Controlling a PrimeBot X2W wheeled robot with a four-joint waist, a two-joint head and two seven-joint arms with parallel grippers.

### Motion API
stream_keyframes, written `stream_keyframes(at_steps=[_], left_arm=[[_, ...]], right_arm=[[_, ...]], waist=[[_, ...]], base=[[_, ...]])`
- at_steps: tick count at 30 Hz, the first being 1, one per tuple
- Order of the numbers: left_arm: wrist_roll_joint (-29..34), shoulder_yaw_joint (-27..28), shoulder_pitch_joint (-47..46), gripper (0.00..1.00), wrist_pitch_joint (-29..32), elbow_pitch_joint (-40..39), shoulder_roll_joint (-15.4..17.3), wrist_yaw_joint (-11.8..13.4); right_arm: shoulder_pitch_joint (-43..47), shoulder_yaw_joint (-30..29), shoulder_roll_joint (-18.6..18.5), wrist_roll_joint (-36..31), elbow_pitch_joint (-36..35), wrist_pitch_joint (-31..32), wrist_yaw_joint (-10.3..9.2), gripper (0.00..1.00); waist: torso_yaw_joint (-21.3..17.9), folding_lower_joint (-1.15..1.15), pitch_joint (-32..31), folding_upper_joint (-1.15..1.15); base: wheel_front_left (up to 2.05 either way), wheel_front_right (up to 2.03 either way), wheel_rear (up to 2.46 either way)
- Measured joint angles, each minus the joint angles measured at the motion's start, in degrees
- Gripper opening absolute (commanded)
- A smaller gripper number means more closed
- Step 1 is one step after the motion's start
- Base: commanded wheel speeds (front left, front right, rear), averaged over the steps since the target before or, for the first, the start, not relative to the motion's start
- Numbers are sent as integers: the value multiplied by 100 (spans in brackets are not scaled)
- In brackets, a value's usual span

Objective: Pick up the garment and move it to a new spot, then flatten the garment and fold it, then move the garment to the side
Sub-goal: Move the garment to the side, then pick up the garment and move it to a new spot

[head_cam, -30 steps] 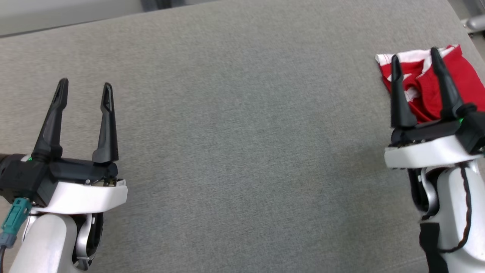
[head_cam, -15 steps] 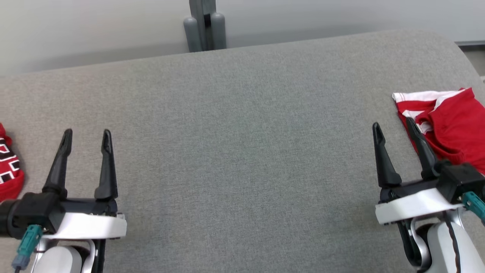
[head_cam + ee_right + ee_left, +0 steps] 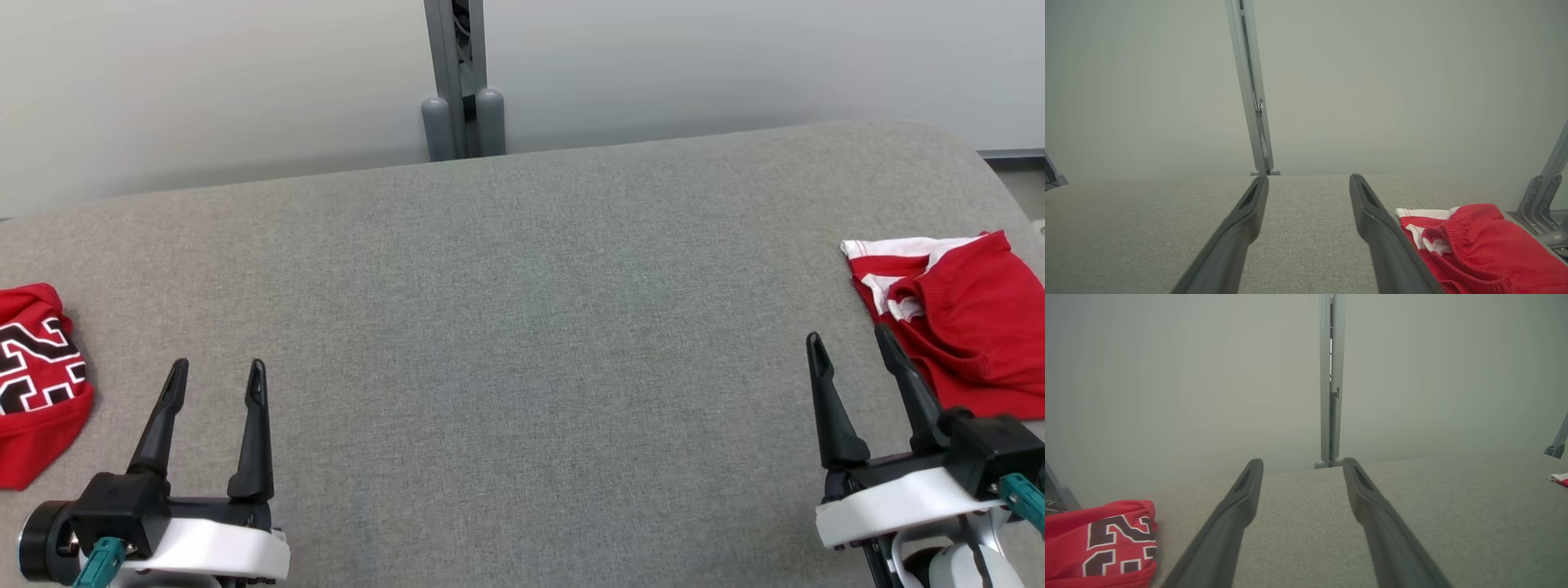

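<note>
At 3 o'clock on the table [image 3: 522, 327]: folded red garment [image 3: 971, 327], looks set aside, likely done. At 9 o'clock: crumpled jersey [image 3: 33, 384], probably next. Spread and empty: left gripper [image 3: 220, 365], right gripper [image 3: 847, 333].

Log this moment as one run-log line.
left pincer: open, empty | right pincer: open, empty, near red shorts | red shorts: lying at right edge | numbered red jersey: far left, not held
</note>
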Motion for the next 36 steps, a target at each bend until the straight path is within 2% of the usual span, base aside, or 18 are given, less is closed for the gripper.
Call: stream_keyframes(at_steps=[15, 36], left_arm=[[-119, -63, 268, 100, 134, -114, 26, 62], [-196, -113, 249, 100, 131, 10, 63, 78]], right_arm=[[336, -53, 0, 57, -348, 199, 0, 100], [338, -62, 0, 141, -331, 197, 0, 100]], waist=[[-16, 0, -178, 0], [32, 0, -214, 0]], base=[[0, 0, 0], [0, 0, 0]])
